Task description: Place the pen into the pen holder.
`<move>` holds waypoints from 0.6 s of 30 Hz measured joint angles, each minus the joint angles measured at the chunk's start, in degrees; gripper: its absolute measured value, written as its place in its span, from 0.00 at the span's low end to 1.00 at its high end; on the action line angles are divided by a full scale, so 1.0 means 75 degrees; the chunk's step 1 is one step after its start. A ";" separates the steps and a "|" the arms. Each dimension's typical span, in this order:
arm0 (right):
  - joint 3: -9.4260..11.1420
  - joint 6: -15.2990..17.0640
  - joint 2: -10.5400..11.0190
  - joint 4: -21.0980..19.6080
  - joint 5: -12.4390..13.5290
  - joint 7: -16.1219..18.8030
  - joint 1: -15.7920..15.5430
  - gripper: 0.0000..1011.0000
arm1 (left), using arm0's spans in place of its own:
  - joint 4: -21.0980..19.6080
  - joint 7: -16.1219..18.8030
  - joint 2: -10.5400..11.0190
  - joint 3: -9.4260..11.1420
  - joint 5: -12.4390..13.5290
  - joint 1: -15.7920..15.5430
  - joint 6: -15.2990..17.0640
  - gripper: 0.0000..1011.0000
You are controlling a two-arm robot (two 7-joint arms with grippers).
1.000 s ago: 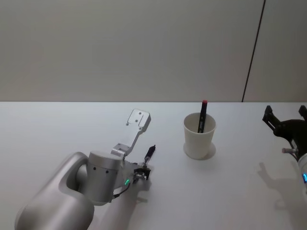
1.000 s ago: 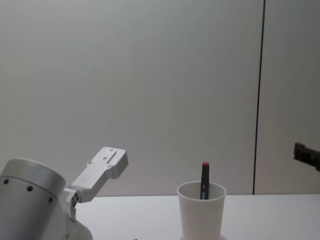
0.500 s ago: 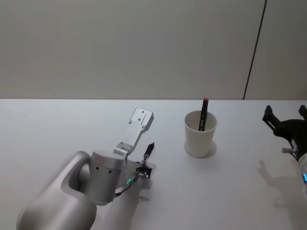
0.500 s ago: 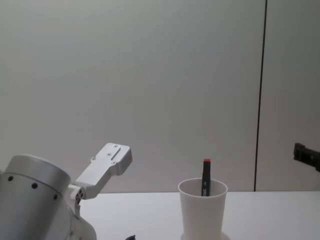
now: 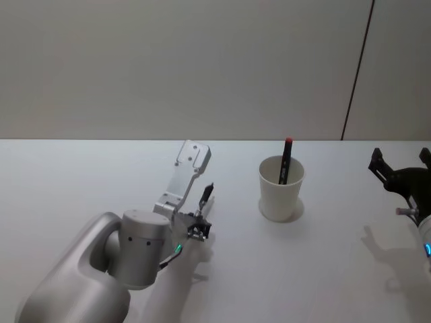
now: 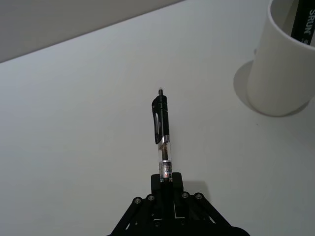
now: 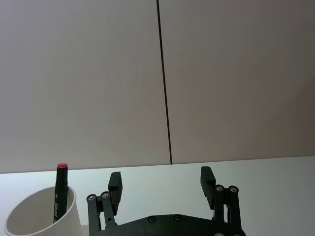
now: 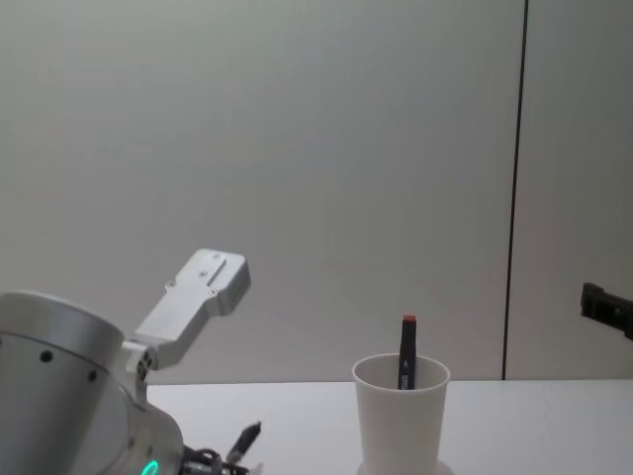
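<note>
Pen point(image 6: 161, 142) is being held by its clear lower barrel, with the fingers of the left hand point(image 6: 166, 181) clamped together on it. Its clip end is pointing up and away from that hand, slanting rather than lying flat. It looks clear of the white surface point(image 5: 323, 269), so I am judging the pickup done and the carry to be the step in hand. The left arm is reaching low and forward with its wrist close above the surface.

Beyond this hand and off to its right, well apart from the pen's free end, the pen holder point(image 5: 281, 195) is standing upright with a red-capped marker point(image 5: 285, 161) leaning inside it. The next move probably calls for swinging the hand over to the rim, tipping the pen steeper so its lower end is pointing down into the opening beside the marker, and then letting go without knocking the light holder.

Farther to the right, the right hand point(image 7: 161, 183) is hovering idle with its fingers spread apart and nothing between them. A plain wall point(image 5: 202, 67) is standing behind everything.
</note>
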 joint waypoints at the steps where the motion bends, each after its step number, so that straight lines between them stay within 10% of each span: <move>1: 0.0000 0.0000 0.0000 0.0000 0.0000 0.0000 0.0000 0.99 | -0.0042 0.0015 0.0012 -0.0006 0.0002 0.0021 -0.0030 0.14; 18: 0.0000 0.0000 0.0000 0.0000 0.0000 0.0000 0.0000 0.99 | -0.1016 0.0444 0.0285 -0.0096 0.0459 0.0527 -0.1259 0.14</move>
